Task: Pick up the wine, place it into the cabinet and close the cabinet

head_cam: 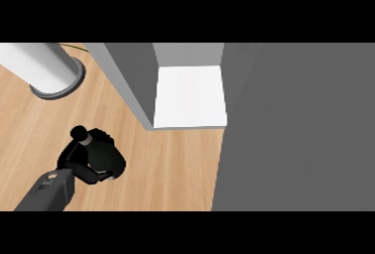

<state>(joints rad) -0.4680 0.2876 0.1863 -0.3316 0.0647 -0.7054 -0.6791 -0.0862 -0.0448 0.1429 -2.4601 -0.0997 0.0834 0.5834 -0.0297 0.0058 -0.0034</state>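
My left forearm (pixel 47 191) comes in lowest. Ahead, the cabinet (pixel 189 96) stands open, its door (pixel 293 129) swung wide on the right. My left hand (pixel 102 161) looks curled round the dark wine (pixel 79 133) on the counter (pixel 168 168). I'd lift straight, keep it upright, then swing right toward the shelf.

One head view — steeply down onto the wooden counter (pixel 168 163) and open cabinet (pixel 189 96).
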